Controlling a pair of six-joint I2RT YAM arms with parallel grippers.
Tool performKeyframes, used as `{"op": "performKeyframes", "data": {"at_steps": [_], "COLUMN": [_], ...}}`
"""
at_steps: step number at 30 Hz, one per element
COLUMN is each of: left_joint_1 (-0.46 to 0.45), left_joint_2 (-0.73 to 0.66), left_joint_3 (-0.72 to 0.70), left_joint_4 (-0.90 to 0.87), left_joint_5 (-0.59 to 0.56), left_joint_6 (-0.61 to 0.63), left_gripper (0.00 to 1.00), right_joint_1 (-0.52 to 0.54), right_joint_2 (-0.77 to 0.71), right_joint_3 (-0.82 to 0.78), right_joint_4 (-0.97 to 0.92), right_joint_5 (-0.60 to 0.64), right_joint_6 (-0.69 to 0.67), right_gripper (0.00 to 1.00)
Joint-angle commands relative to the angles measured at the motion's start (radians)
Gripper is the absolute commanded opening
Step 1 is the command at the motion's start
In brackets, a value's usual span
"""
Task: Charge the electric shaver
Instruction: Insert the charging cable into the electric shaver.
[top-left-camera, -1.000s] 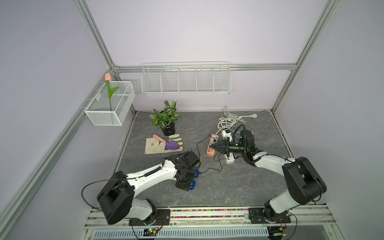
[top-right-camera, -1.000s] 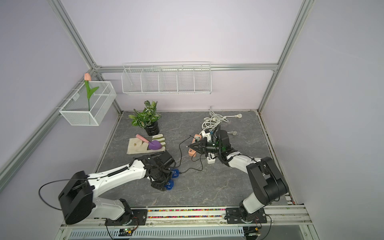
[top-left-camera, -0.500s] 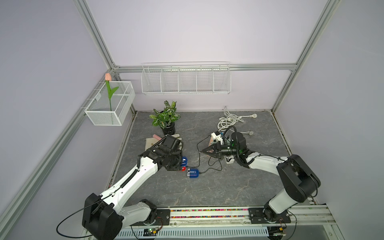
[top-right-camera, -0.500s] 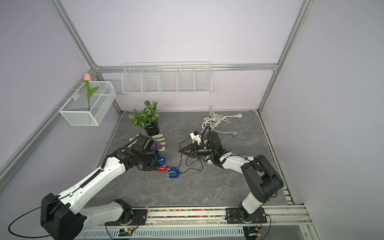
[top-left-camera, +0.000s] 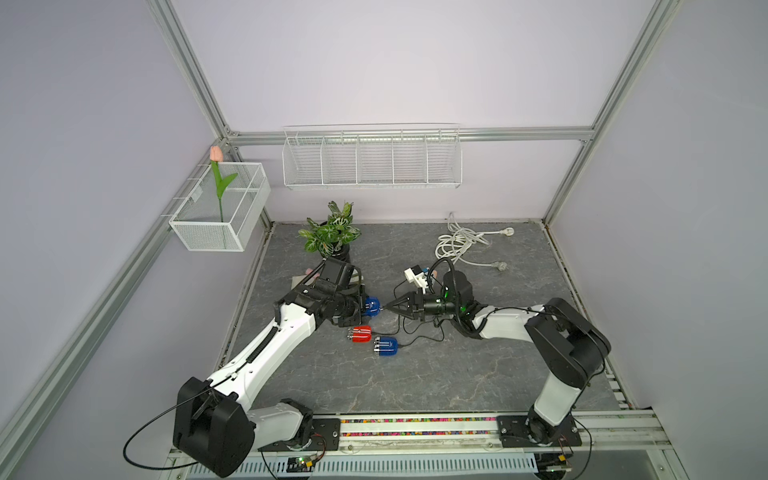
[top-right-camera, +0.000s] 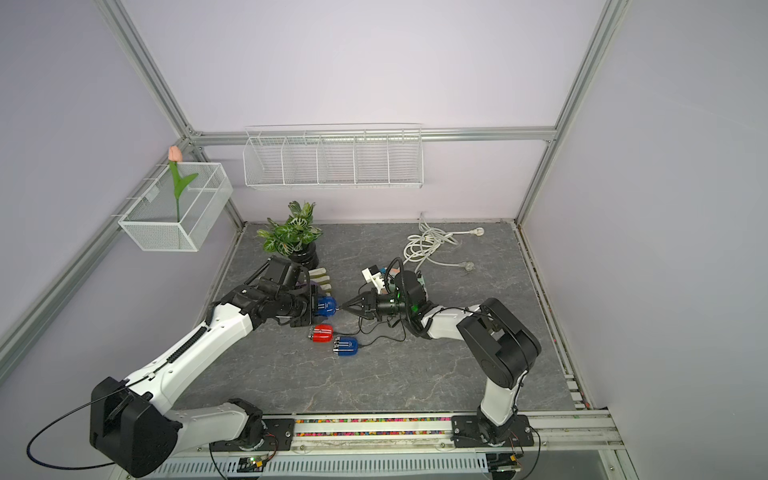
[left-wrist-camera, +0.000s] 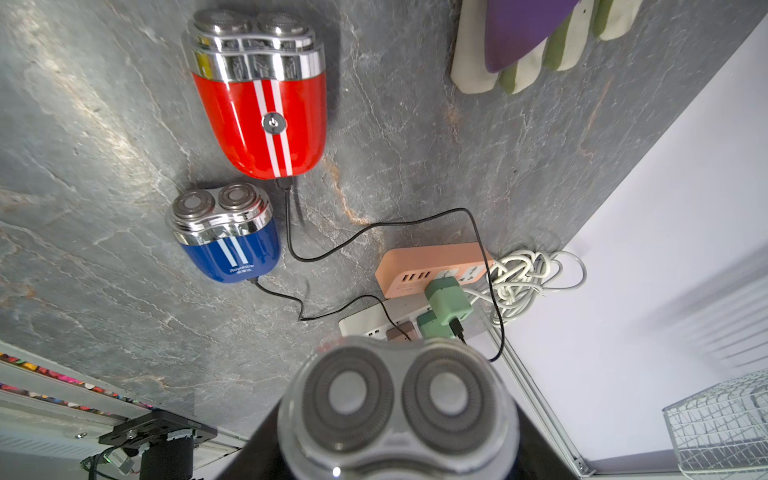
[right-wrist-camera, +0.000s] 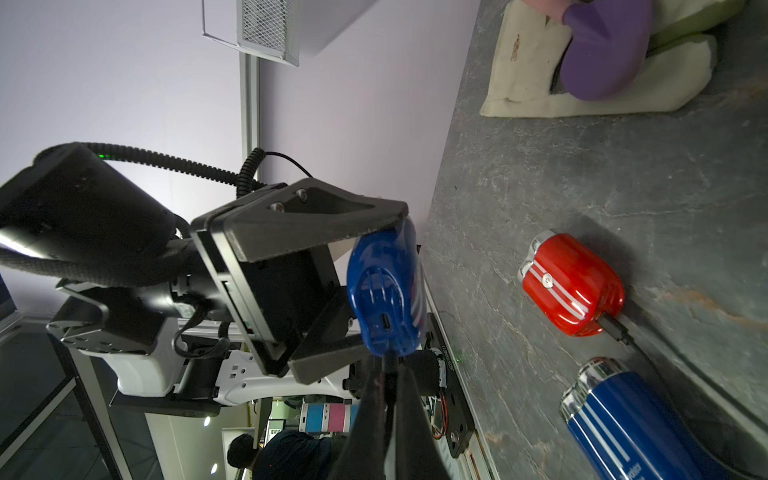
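Left wrist view: held blue shaver (left-wrist-camera: 397, 411) shows only its twin heads, soft with closeness, its body cut by the frame edge. It covers part of the white power strip (left-wrist-camera: 365, 322). The oven glove (left-wrist-camera: 473, 62) is cut by the edge too, and in both top views the left arm (top-left-camera: 291, 332) hides most of it. Right wrist view: right gripper (right-wrist-camera: 384, 365) fingers (right-wrist-camera: 411, 415) are a dark blur, and what sits at their tips is unreadable. The second blue shaver (right-wrist-camera: 623, 424) runs out of frame.
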Motion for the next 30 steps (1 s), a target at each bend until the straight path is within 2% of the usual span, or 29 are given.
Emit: {"op": "performKeyframes", "data": {"at_steps": [1,23,30], "left_joint_1": [0.014,0.031,0.031], "left_joint_2": [0.007,0.021,0.048], "left_joint_3": [0.034,0.044,0.07], "left_joint_4": [0.022,0.056,0.036], "left_joint_5": [0.058,0.093,0.131], "left_joint_6": [-0.333,-0.314,-0.265], "left_gripper": [0.0,0.0,0.0], "right_joint_1": [0.011,-0.005,-0.034], "right_joint_2": [0.023,0.069,0.072], "right_joint_3": [0.027,0.029,0.043], "right_joint_4": [0.071,0.043,0.047], "right_joint_5": [0.023,0.035,0.028], "right_joint_6": [0.01,-0.024,-0.031], "right_gripper": [0.07,0.07,0.07]}}
